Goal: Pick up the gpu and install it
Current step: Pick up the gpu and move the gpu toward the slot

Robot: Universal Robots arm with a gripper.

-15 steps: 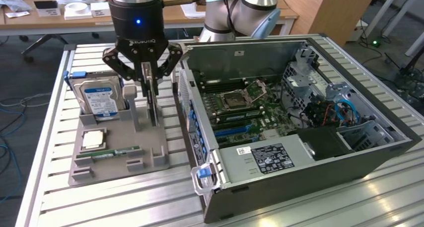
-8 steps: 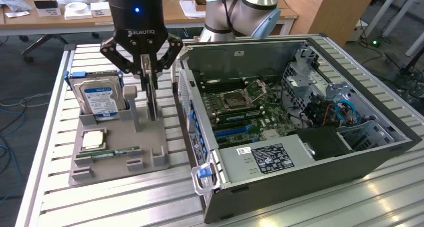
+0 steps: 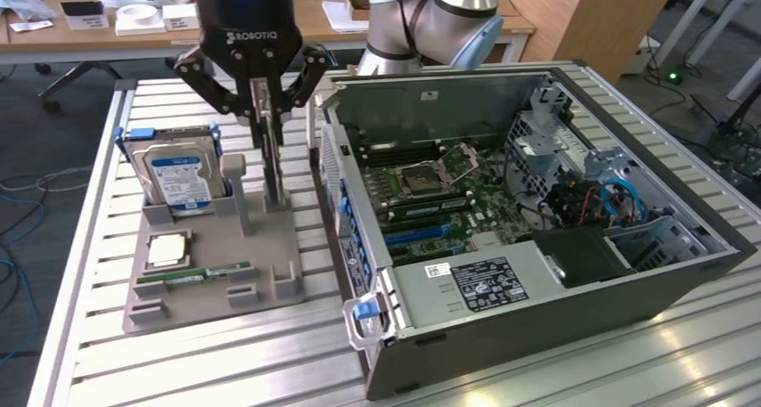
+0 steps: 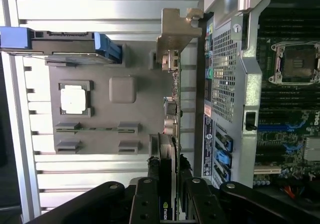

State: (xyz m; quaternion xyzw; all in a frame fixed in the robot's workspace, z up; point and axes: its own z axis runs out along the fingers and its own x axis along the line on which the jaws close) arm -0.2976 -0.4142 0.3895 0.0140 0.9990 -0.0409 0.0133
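The gpu [image 3: 274, 162] is a thin black card standing on edge, its lower end at the grey parts holder [image 3: 276, 247]. My gripper [image 3: 265, 104] comes down from above and is shut on the card's upper part. In the wrist view the gpu [image 4: 170, 108] runs edge-on, with its pale metal bracket [image 4: 176, 31] at the far end and the black fingers [image 4: 150, 184] pressed on both faces. The open computer case [image 3: 523, 202] stands right beside the holder, at the exterior view's right.
The holder also carries a silver hard drive with a blue label [image 3: 176, 177], a CPU [image 3: 167, 247] and a green RAM stick [image 3: 196, 273]. Inside the case the motherboard's blue slots [image 3: 416, 233] are exposed. The case wall [image 4: 227, 83] stands close to the card. Everything rests on a slatted metal table [image 3: 214, 362].
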